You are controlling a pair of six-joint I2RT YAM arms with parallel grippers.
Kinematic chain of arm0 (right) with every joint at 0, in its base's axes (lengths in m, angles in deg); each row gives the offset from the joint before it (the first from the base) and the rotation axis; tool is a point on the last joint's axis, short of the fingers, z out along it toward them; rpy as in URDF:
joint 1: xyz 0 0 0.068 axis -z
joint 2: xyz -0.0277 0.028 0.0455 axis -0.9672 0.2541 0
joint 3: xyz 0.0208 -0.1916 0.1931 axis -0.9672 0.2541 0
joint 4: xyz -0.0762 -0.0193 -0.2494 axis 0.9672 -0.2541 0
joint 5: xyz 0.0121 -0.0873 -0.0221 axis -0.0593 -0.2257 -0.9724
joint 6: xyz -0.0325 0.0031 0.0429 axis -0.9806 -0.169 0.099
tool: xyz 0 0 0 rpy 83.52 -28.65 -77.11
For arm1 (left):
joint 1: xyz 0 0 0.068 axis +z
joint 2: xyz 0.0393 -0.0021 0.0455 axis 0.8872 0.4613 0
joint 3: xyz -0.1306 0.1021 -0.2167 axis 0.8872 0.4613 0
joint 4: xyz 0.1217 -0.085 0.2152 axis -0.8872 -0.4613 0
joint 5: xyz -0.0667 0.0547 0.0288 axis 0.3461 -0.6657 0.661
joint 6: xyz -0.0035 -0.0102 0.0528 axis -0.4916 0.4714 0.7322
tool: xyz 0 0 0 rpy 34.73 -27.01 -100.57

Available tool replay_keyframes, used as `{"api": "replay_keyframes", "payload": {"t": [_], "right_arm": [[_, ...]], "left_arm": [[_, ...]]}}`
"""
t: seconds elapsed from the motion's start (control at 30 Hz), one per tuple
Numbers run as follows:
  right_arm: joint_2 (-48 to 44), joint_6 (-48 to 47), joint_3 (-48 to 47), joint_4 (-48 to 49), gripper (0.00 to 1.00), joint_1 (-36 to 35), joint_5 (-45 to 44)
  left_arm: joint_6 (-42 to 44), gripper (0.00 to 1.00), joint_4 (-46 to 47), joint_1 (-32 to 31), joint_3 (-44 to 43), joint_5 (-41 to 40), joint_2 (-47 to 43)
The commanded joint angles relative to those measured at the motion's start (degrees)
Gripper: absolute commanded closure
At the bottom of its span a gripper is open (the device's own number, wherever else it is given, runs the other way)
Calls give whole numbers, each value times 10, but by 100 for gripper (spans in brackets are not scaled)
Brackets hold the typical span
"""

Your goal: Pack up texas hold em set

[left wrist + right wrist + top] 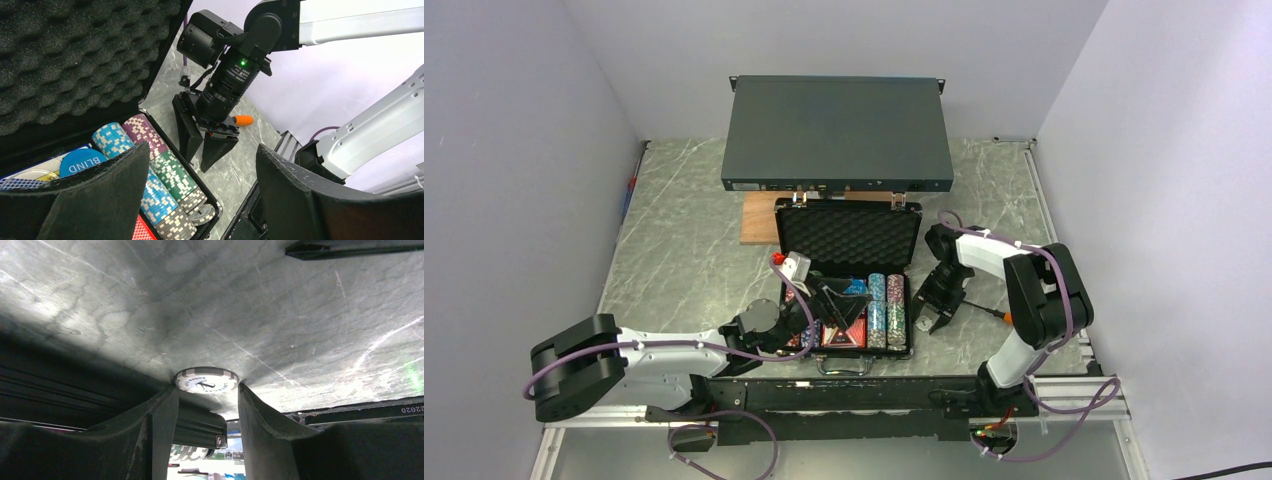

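The texas hold em set is a black briefcase (911, 322) lying open, its foam-lined lid (849, 238) standing up at the back. Rows of multicoloured chips (165, 175) fill its right side, beside a blue BLIND disc (80, 161) and a red card deck (142, 231). My left gripper (829, 305) hovers open over the case's middle with nothing between its fingers (115, 195). On the table just right of the case lies one grey-and-white poker chip (206, 380), flat. My right gripper (207, 387) points down at it, a fingertip against its rim on each side.
A large dark grey rack box (837, 133) stands behind the case, partly on a wooden board (757, 218). An orange-handled screwdriver (989, 312) lies right of my right gripper. The table's metal rail (1064, 385) runs along the near edge.
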Motion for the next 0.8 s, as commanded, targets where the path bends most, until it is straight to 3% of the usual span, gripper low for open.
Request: {"api": "replay_keyframes", "payload": {"t": [0.0, 0.27, 0.47, 0.77], "right_arm": [[40, -33, 28, 76, 50, 5, -149], [37, -45, 43, 97, 53, 13, -146], [16, -52, 42, 85, 71, 15, -149], [-53, -56, 44, 66, 73, 16, -120]], "left_arm": [[-5, 20, 25, 2, -6, 6, 6], [-5, 20, 26, 2, -3, 5, 6], [-4, 19, 24, 2, -5, 5, 8], [-9, 20, 18, 2, -19, 14, 24]]}}
